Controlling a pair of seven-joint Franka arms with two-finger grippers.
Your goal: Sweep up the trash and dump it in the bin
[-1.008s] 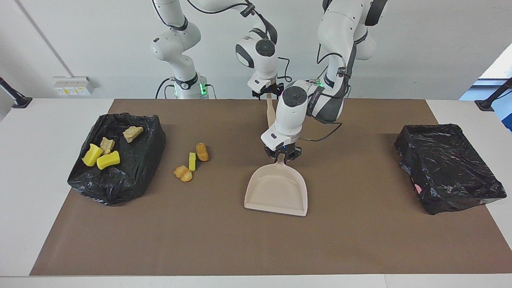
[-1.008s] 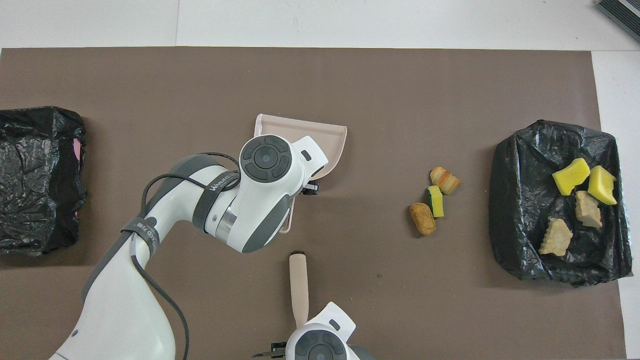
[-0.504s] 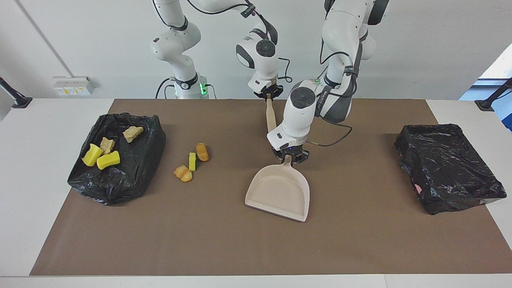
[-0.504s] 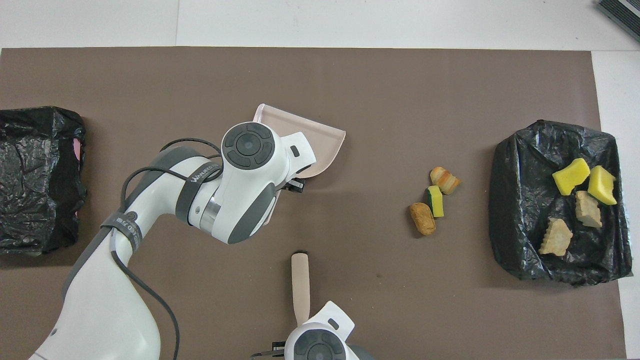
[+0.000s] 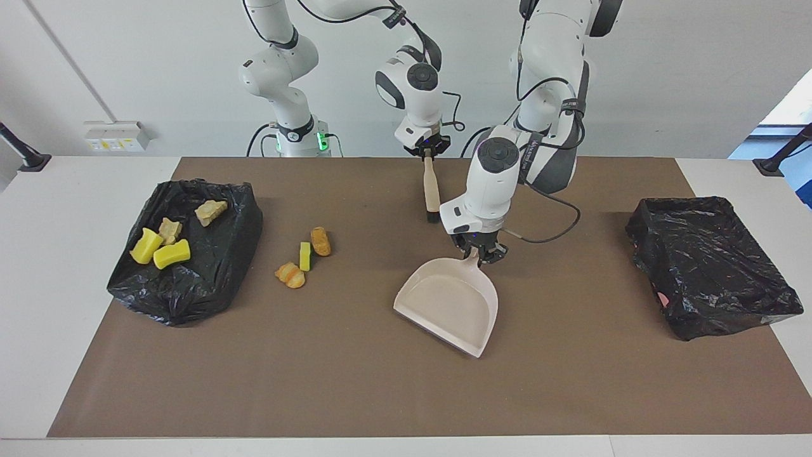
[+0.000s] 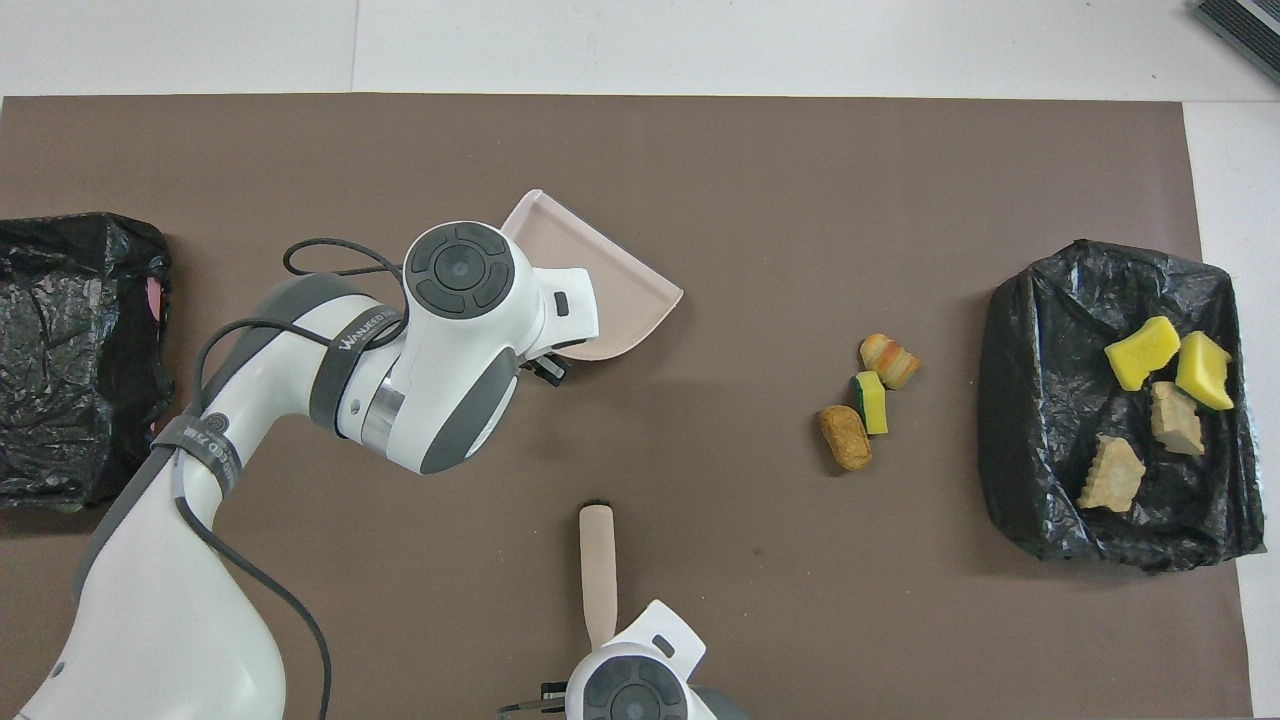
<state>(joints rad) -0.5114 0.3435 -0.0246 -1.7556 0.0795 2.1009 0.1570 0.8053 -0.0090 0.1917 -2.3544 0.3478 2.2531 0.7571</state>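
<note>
Three loose trash pieces lie together on the brown mat: an orange striped lump [image 5: 290,275] [image 6: 889,360], a yellow-green sponge [image 5: 305,256] [image 6: 870,402] and a brown lump [image 5: 321,241] [image 6: 845,437]. A black-bagged bin [image 5: 209,254] [image 6: 1030,400] at the right arm's end holds two yellow sponges [image 5: 171,254] and two tan lumps [image 5: 210,211]. My left gripper [image 5: 480,252] is shut on the handle of the beige dustpan [image 5: 447,304] [image 6: 600,290] at mid-table. My right gripper [image 5: 426,151] is shut on the top of a beige brush [image 5: 431,187] [image 6: 597,570], whose dark tip points down at the mat.
A second black-bagged bin [image 5: 704,266] [image 6: 70,360] stands at the left arm's end of the table, with a small pink spot on its side. The brown mat [image 5: 355,393] covers most of the white table.
The left arm has swung toward its own end of the table, turning the dustpan so its mouth slants toward the loose trash. The right gripper has closed on the brush handle.
</note>
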